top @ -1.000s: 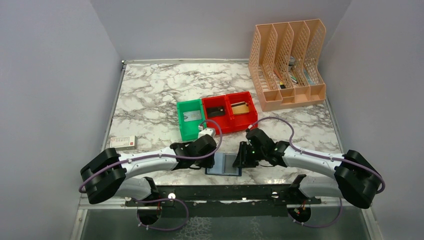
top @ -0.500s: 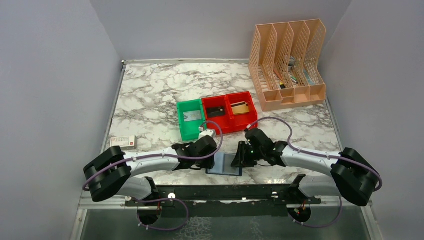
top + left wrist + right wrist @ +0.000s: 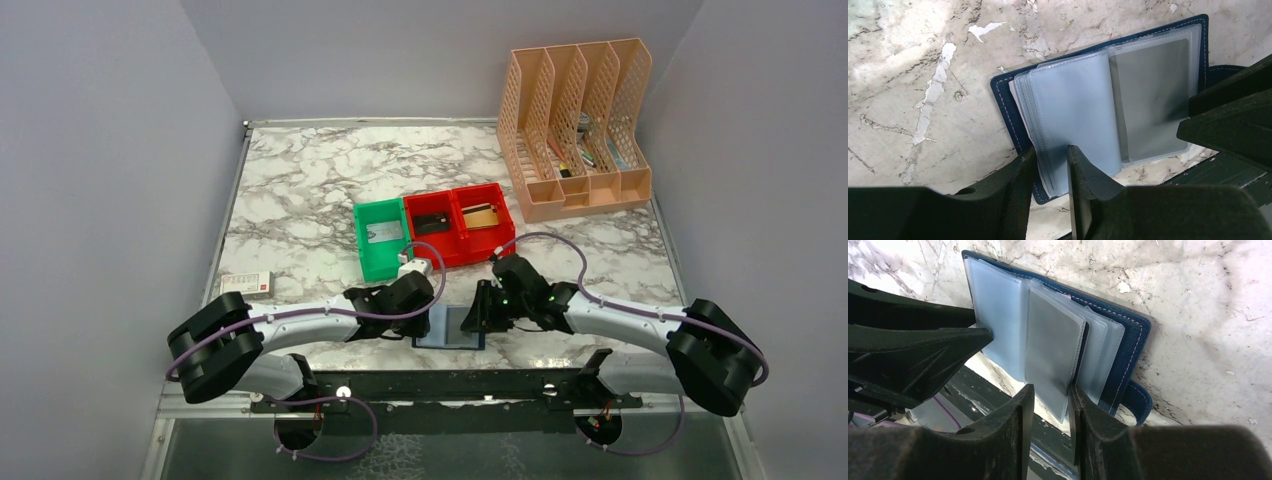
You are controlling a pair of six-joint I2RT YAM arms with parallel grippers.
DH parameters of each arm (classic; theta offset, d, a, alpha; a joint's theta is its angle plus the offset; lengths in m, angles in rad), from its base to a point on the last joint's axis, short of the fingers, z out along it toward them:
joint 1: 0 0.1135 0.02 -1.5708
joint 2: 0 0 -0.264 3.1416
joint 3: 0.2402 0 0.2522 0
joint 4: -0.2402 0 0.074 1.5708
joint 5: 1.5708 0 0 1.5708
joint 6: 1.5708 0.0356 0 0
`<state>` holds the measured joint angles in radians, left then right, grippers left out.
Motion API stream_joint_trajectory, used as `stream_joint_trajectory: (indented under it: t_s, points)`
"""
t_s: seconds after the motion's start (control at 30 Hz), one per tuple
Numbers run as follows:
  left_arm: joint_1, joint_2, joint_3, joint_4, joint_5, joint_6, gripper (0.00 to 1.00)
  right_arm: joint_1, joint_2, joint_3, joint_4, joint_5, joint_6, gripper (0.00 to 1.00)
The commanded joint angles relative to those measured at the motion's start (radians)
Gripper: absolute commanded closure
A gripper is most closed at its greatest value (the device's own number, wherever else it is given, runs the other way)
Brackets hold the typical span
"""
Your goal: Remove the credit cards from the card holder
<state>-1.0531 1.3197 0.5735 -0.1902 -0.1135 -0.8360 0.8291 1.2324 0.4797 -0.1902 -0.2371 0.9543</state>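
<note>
The open card holder (image 3: 1003, 107) lies flat between both claws, the left claw (image 3: 1051, 162) and right claw (image 3: 1049, 397) each part open at its see-through pages (image 3: 1073, 110), and a grey card (image 3: 1153, 95) inside looks not pulled out yet.

We can read no text, label, brand or number anywhere: the card holder (image 3: 1098, 105) shows only cloudy sleeves, and the reddish print on the small white box (image 3: 245, 283) at the left of the top view is too small.
</note>
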Motion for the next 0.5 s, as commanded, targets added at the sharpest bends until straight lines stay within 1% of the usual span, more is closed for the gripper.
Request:
stream_joint_trajectory:
  t_s: [0.0,0.2,0.33,0.47]
  points:
    - [-0.001,0.029,-0.016,0.019,0.054,-0.009,0.68,0.001,-0.027,0.039,0.034,-0.024,-0.011,0.69]
    - [-0.001,0.039,-0.004,0.014,0.055,-0.003,0.69,0.001,-0.040,0.060,-0.007,-0.051,-0.069,0.69]
    - [-0.001,0.045,0.001,0.013,0.056,0.000,0.69,0.001,-0.054,0.065,-0.008,-0.058,-0.086,0.70]
    - [-0.001,0.045,0.005,0.013,0.056,0.000,0.70,0.001,-0.034,0.079,0.008,-0.085,-0.104,0.71]
